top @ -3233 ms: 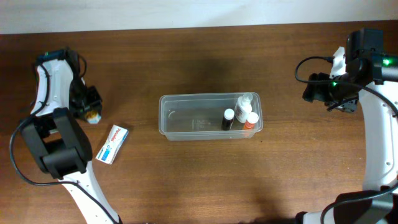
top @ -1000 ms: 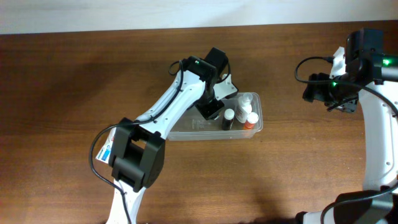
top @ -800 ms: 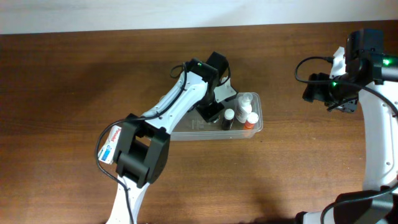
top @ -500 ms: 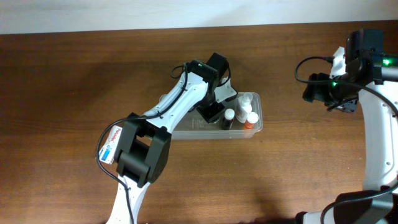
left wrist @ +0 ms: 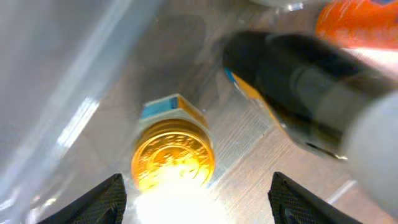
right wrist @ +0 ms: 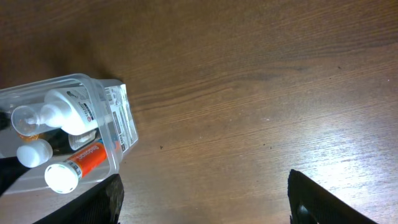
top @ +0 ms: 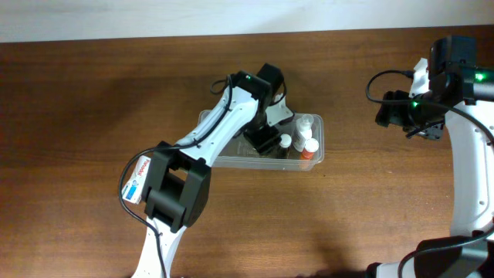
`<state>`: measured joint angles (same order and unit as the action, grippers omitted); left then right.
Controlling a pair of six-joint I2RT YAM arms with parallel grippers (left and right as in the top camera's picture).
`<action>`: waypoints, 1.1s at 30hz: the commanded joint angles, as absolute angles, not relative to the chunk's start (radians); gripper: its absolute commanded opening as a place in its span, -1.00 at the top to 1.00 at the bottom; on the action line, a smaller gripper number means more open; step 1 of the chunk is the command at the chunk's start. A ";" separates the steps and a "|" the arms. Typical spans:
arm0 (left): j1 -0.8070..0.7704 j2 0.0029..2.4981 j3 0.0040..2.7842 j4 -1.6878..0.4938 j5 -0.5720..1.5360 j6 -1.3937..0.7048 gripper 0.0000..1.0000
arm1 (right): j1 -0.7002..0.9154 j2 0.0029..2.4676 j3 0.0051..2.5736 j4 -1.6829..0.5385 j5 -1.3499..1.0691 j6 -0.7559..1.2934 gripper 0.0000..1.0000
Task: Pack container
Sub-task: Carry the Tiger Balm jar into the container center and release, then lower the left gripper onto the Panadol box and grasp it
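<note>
The clear plastic container (top: 224, 158) sits mid-table. It holds a white pump bottle (top: 304, 127), a black bottle with a white cap (top: 285, 144) and an orange bottle (top: 310, 148). My left gripper (top: 262, 139) is inside the container, open. In the left wrist view a small gold-capped jar (left wrist: 174, 155) stands on the container floor between the open fingertips (left wrist: 196, 202), free of them, beside the black bottle (left wrist: 298, 81). My right gripper (top: 405, 116) is open and empty at the far right; its view shows the container's end (right wrist: 121, 124) with the bottles.
A small white and blue box (top: 133, 184) lies on the table at the left, partly under the left arm. The table's back edge meets a white wall.
The left arm went from the far left of the table to inside the container. The small yellow item that was beside it at the left is gone from there.
</note>
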<state>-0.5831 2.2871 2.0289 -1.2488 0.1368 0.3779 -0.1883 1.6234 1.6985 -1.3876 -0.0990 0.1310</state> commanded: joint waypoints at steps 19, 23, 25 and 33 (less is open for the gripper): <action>-0.030 1.904 2.135 -1.494 -0.041 -0.158 -0.98 | -0.190 1.628 1.691 -1.383 -0.097 0.116 -0.53; 0.006 1.904 1.986 -1.531 -0.047 -0.027 -0.99 | -0.190 1.628 1.691 -1.381 -0.097 0.116 -0.53; 0.005 1.904 1.901 -1.529 -0.049 0.019 -0.99 | -0.190 1.628 1.691 -1.382 -0.097 0.116 -0.53; 0.058 1.904 1.588 -1.415 -0.042 0.040 -0.99 | -0.190 1.628 1.691 -1.384 -0.097 0.112 -0.53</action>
